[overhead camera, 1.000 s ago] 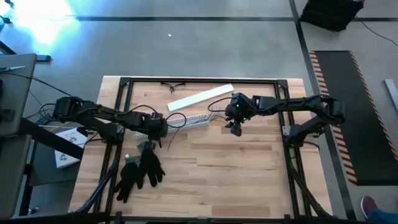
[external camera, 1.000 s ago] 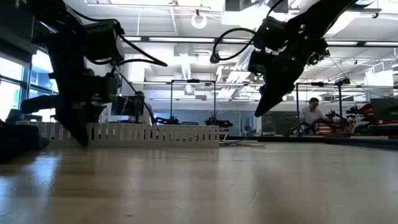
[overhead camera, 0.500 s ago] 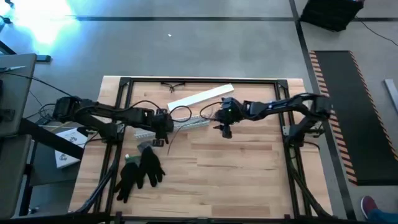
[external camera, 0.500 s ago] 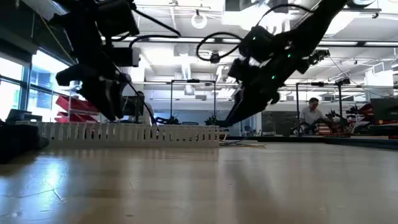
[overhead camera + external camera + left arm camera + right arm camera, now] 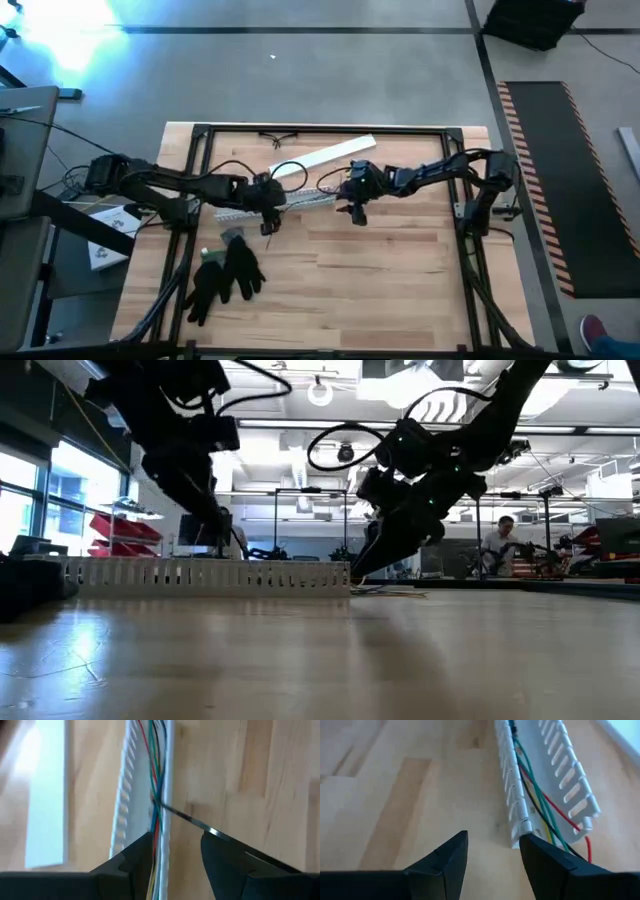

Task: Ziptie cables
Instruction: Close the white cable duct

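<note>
high view: left gripper (image 5: 268, 207) and right gripper (image 5: 356, 204) lowered over slotted channel (image 5: 300, 194), fingers parted, cables (image 5: 156, 795) ungrasped.

Strong glare whitens the grey concrete floor (image 5: 70, 45) beyond the pale wooden bench (image 5: 380, 270). Low view: arms backlit by ceiling strip lights (image 5: 300, 425). Left wrist view blurred.

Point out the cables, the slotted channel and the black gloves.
cables (image 5: 156, 795): left wrist view, where the wires cross.
slotted channel (image 5: 516, 805): right wrist view, near slotted wall.
black gloves (image 5: 225, 275): high view, palm area.
</note>
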Available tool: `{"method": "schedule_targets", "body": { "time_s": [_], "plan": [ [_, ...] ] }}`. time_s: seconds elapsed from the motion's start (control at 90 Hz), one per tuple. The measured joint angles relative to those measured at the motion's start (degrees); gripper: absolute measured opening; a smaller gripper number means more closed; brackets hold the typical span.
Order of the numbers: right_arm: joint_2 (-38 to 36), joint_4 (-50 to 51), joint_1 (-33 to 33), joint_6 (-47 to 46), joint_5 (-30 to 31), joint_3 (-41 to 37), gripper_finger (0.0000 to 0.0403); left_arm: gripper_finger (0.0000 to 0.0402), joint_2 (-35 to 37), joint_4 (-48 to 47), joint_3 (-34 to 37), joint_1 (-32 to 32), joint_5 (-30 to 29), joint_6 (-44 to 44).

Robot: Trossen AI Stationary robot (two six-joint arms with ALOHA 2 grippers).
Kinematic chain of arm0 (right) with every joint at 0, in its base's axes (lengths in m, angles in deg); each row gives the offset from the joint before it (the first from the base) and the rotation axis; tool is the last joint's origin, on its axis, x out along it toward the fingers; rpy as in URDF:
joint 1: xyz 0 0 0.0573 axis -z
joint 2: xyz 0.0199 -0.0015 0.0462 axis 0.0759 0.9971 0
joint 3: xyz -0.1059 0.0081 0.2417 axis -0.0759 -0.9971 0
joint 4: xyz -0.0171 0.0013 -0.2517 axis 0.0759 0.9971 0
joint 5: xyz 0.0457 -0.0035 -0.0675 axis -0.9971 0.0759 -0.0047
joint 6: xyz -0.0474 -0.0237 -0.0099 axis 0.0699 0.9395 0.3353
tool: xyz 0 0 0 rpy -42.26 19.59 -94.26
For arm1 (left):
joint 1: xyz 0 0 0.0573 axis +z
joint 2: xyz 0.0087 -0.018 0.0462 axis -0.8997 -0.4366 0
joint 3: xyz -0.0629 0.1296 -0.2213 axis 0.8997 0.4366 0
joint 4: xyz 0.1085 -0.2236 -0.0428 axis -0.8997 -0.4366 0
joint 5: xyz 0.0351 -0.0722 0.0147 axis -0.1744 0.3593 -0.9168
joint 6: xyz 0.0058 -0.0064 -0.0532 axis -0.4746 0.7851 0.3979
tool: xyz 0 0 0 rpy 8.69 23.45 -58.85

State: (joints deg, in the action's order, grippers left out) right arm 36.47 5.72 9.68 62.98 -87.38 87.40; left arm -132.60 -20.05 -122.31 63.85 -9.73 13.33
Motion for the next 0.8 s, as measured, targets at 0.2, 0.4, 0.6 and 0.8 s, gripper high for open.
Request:
{"method": "schedule_targets", "body": {
  "time_s": [0.2,0.4,0.6,0.8],
  "plan": [
    [0.0,0.3,-2.3,0.0,0.0,0.0,0.0165,0.0147,0.0,3.9,0.0,-3.1,-2.1,1.7],
    [-3.8,4.7,-2.0,0.1,0.5,0.0,0.0165,0.0147,0.0,3.7,0.0,-4.8,-7.6,4.0],
    [-12.0,11.5,0.7,3.0,0.8,0.0,0.0165,0.0147,0.0,3.7,0.0,-4.8,-8.3,8.1],
    [-12.1,4.5,5.7,2.8,5.5,0.2,0.0165,0.0147,0.0,6.2,0.0,-4.8,-14.2,13.1]
  ]
}}
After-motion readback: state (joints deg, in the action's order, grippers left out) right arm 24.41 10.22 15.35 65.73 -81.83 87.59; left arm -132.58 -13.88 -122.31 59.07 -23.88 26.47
